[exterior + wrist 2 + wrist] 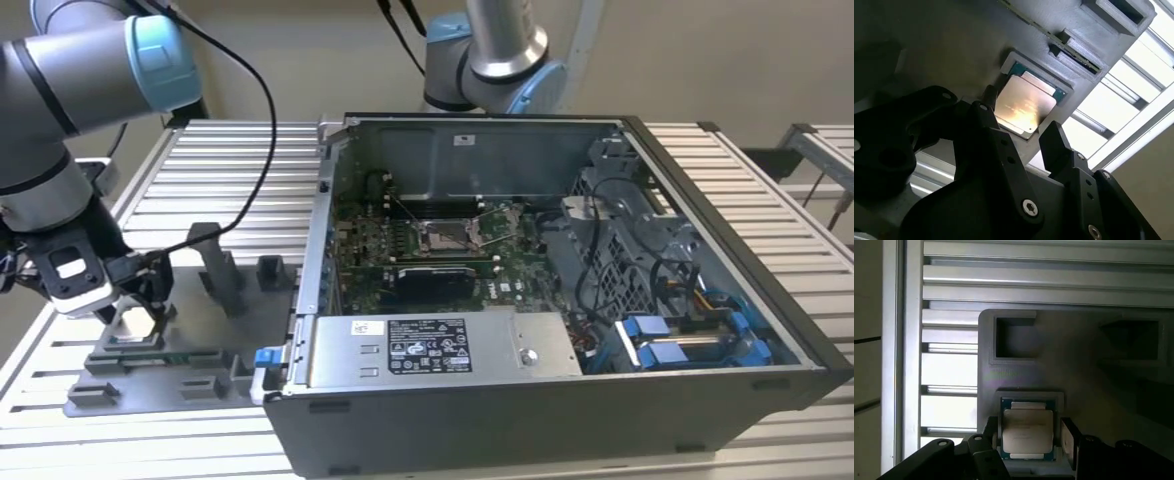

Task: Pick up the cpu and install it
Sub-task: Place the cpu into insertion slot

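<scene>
The cpu [134, 322], a small pale silver square chip, lies flat in a pocket of the grey holder tray [200, 372] at the exterior view's left. My gripper [131, 312] hangs right over it. In both wrist views the two black fingers straddle the cpu [1024, 104] [1027, 432], one on each side, with small gaps showing, so the gripper [1021, 117] [1029, 436] is open. The chip still rests in its recess. The dark metal-framed socket [447, 236] sits on the green board inside the open computer case [561, 410].
The holder tray has upright posts [214, 262] and other empty pockets [1015, 337] close to my gripper. A silver labelled box [441, 345] and cables fill the case's front. A second arm [487, 50] stands behind the case. The table is slatted metal [227, 160].
</scene>
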Controlling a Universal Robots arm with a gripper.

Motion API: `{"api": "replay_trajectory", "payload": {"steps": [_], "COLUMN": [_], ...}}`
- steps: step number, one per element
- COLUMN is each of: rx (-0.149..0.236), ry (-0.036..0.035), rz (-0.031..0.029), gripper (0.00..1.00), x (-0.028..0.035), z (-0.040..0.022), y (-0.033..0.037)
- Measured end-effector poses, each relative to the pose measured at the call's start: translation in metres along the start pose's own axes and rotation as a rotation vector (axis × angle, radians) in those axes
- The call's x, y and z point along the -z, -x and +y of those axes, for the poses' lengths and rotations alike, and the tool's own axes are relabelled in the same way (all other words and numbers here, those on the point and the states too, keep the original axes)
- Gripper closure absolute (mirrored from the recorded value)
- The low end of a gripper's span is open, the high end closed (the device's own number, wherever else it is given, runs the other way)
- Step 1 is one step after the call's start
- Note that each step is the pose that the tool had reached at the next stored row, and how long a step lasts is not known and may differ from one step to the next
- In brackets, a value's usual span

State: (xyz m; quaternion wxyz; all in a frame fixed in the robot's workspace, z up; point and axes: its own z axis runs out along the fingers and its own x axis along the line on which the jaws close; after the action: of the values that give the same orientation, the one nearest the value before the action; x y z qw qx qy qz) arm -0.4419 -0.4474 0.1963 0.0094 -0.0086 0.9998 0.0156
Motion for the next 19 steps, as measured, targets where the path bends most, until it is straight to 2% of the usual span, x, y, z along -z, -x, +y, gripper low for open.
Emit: {"api": "replay_trajectory", "payload": {"steps": [11, 19], "rx": [0.000, -0.001], "ry": [-0.0001, 0.0000], "rz": [0.0001, 0.0006], "gripper": [0.00, 0.00], "x": [-0.0068, -0.0079], "z": [-0.0015, -0.0016], "y": [-0.0005, -0.0006]}}
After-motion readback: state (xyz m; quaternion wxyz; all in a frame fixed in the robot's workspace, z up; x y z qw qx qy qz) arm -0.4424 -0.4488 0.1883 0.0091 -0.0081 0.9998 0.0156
